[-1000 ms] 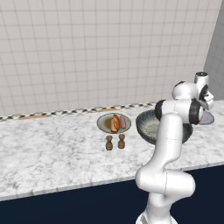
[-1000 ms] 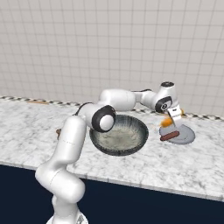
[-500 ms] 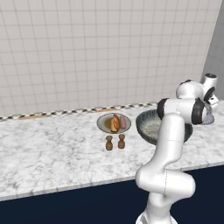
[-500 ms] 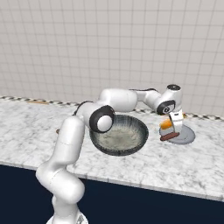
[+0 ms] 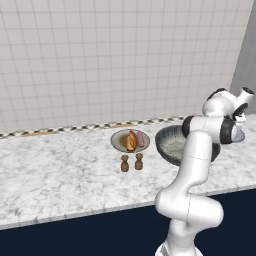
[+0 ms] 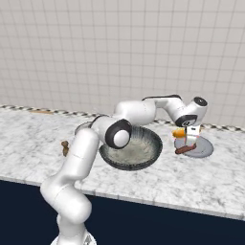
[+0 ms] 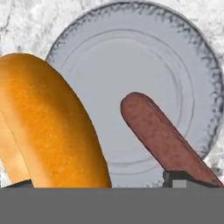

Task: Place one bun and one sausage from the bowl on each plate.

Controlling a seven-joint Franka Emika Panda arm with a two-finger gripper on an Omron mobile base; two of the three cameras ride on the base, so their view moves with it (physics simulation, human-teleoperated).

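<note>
The end effector (image 6: 190, 139) is being held over the grey plate (image 6: 206, 149), with a bun (image 6: 179, 132) at one finger and a sausage (image 6: 183, 150) at the other. In the hand view the bun (image 7: 48, 127) is lying against the one fingertip (image 7: 19, 183) and the sausage (image 7: 164, 138) is running down to the other fingertip (image 7: 177, 178), with the grey plate (image 7: 131, 48) directly beyond both. Whether the fingers are being pressed on the bun, or whether it is being carried at all, cannot be told from these views; the sausage is not being carried.

The step in hand is judged to be either the setting down of the last bun or the lifting away from it. Either is best done by the end effector being kept centred over the plate's flat middle, and lifted clear only with the fingers open, so that the bun is not being dragged onto the rim or rolled off onto the counter (image 5: 60, 175). Room beside the sausage should be kept, so that neither item is being pushed outward.

Counts: two plates are being shown, the grey one beneath the end effector and a brown-centred plate (image 5: 118, 141) well beyond the bowl (image 6: 127, 153). One bowl is lying between the two plates, and no bun or sausage is to be made out inside it. Two buns are counted, one at the end effector and one (image 5: 131, 140) on the far plate. Two sausages are counted likewise, the second (image 5: 140, 139) beside that far bun. Two small brown shakers (image 5: 131, 162) are standing just in front of the far plate.
</note>
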